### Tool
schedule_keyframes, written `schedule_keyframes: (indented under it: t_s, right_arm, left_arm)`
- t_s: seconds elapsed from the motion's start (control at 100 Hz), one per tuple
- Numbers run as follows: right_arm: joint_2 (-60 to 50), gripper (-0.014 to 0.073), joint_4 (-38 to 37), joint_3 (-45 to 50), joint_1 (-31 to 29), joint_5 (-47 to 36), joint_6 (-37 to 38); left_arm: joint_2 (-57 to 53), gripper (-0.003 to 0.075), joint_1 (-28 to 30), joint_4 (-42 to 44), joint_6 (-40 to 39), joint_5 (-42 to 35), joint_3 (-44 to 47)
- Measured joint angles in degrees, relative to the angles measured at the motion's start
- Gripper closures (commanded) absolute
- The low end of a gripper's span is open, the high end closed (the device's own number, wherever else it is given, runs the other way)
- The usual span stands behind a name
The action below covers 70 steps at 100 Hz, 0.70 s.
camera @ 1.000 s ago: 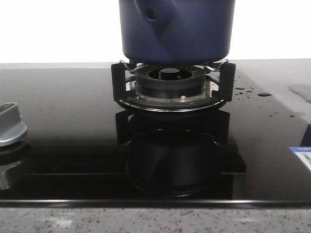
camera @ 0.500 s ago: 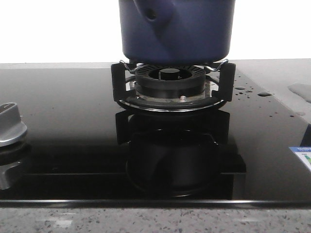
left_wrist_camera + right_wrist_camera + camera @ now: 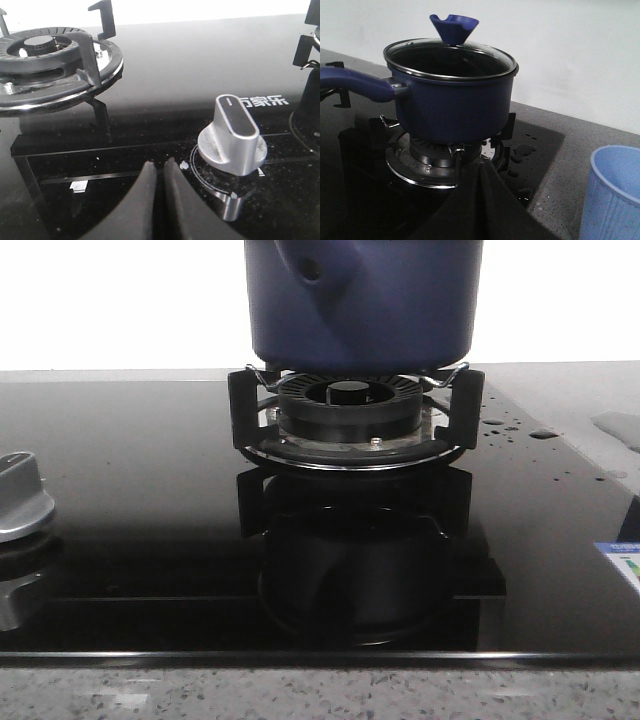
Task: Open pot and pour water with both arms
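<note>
The navy-blue pot (image 3: 365,300) sits on the black burner support (image 3: 352,420) at the middle back of the stove; its top is cut off in the front view. In the right wrist view the pot (image 3: 455,107) shows a glass lid (image 3: 447,52) with a blue knob (image 3: 453,27) and a long blue handle (image 3: 355,82). My right gripper (image 3: 483,167) is shut and empty, out of the front view. My left gripper (image 3: 158,167) is shut and empty over the black glass, just beside a silver stove knob (image 3: 231,136).
A light-blue cup (image 3: 612,195) stands on the grey counter to the right of the stove. Water drops (image 3: 500,425) lie on the glass by the burner. A second burner (image 3: 50,65) is in the left wrist view. A silver knob (image 3: 20,495) sits at the front left.
</note>
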Motion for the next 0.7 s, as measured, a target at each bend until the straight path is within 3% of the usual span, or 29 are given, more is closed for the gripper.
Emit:
schedule_keyframes:
  t_s: [0.09, 0.26, 0.35, 0.42, 0.55, 0.7]
  right_arm:
    - [0.0, 0.0657, 11.7, 1.8, 0.0, 1.5, -12.3]
    - [-0.1, 0.0657, 51.5, 4.9, 0.1, 6.2, -57.0]
    - [-1.7, 0.0657, 67.8, 6.2, 0.1, 13.8, -71.1]
    - [-3.7, 0.0657, 75.4, 7.2, 0.0, 22.0, -75.5]
    - [-9.2, 0.0657, 80.3, 10.0, 0.0, 34.2, -78.0]
    - [-15.1, 0.0657, 82.0, 14.7, -0.1, 37.7, -78.8]
  left_arm:
    - [0.0, 0.0741, 0.0, 0.0, 0.0, 0.0, 0.0]
    - [0.0, 0.0741, 0.0, 0.0, 0.0, 0.0, 0.0]
    - [0.0, 0.0741, 0.0, 0.0, 0.0, 0.0, 0.0]
    - [0.0, 0.0741, 0.0, 0.0, 0.0, 0.0, 0.0]
    - [0.0, 0.0741, 0.0, 0.0, 0.0, 0.0, 0.0]
    - [0.0, 0.0741, 0.0, 0.0, 0.0, 0.0, 0.0]
